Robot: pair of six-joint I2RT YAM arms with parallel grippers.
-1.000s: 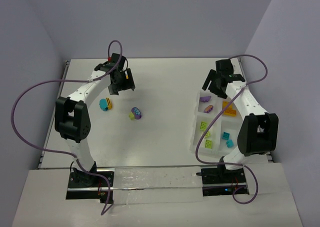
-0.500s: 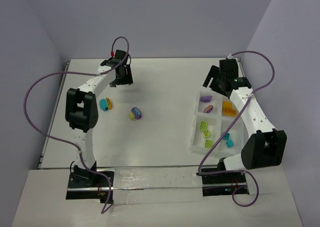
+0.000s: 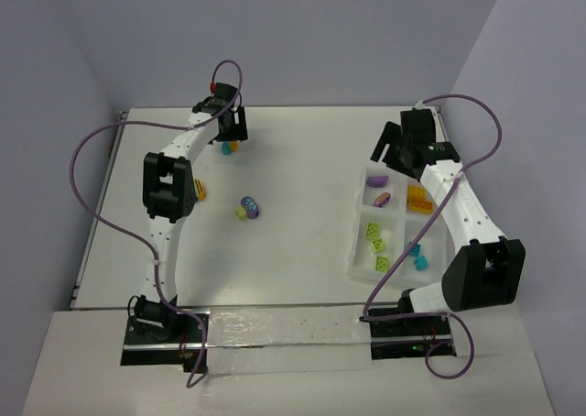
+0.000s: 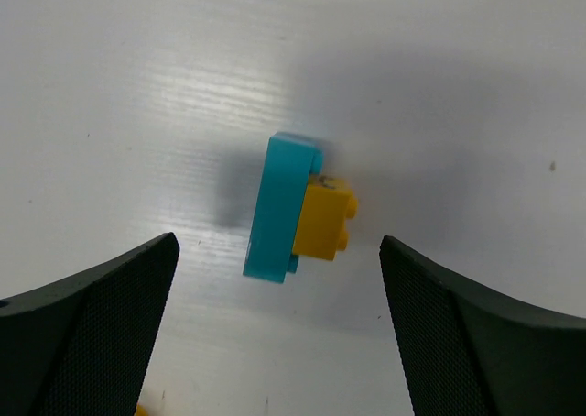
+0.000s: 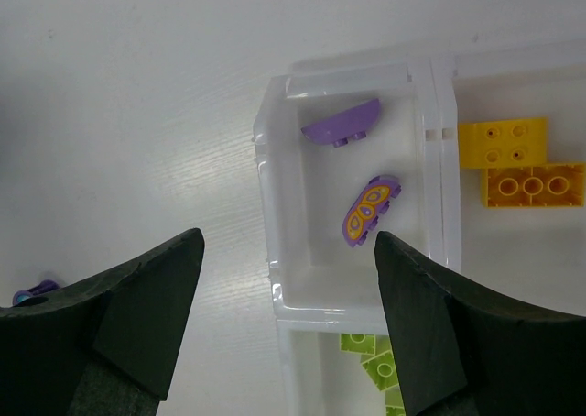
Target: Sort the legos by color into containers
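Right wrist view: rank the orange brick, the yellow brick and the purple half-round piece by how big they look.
1. orange brick and yellow brick, nearly alike; the orange one looks slightly longer.
2. purple half-round piece, clearly smallest.

So the left arm (image 3: pixel 179 155) is stretched way out toward the far edge of the table, elbow hiked up. The left gripper (image 4: pixel 276 240) points straight down, fingers spread wide. The right arm (image 3: pixel 462 205) reaches to the far right. Same deal for the right gripper (image 5: pixel 288 237): facing down, fingers wide apart.
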